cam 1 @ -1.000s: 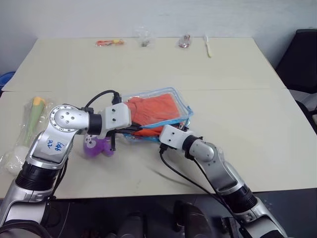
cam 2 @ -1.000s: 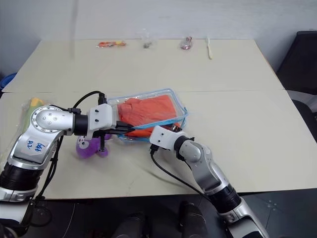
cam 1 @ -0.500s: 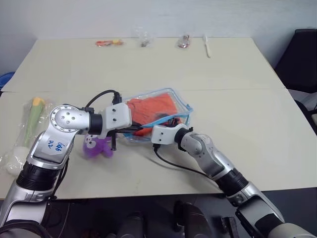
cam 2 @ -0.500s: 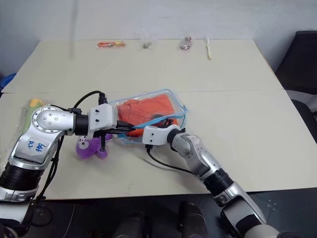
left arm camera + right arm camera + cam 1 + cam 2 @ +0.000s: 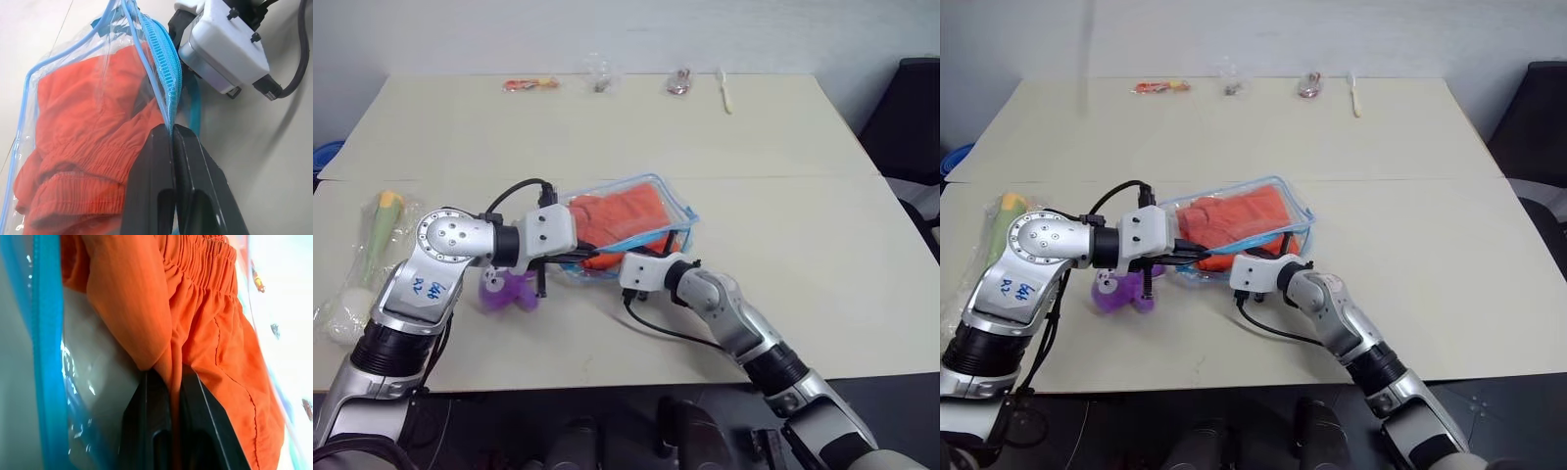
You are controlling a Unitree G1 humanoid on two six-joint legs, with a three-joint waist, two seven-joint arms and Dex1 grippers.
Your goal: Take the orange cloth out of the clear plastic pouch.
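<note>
Head view: clear plastic pouch (image 5: 631, 223) mid-table, orange cloth (image 5: 622, 215) inside; purple plush toy (image 5: 507, 291) near-left of it.
Left wrist view: left gripper (image 5: 171, 134) clamped on pouch's blue zipper edge (image 5: 160, 61).
Right wrist view: right gripper (image 5: 171, 382) pinching fold of orange cloth inside pouch mouth.

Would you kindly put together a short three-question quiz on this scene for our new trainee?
1. True or false: the left end effector is pinching the zipper edge of the clear plastic pouch.
2. What is the right end effector shut on? A) the purple plush toy B) the orange cloth C) the table
3. Fill in: most of the orange cloth lies ___ the pouch.

Key: 1 true; 2 B; 3 inside.
</note>
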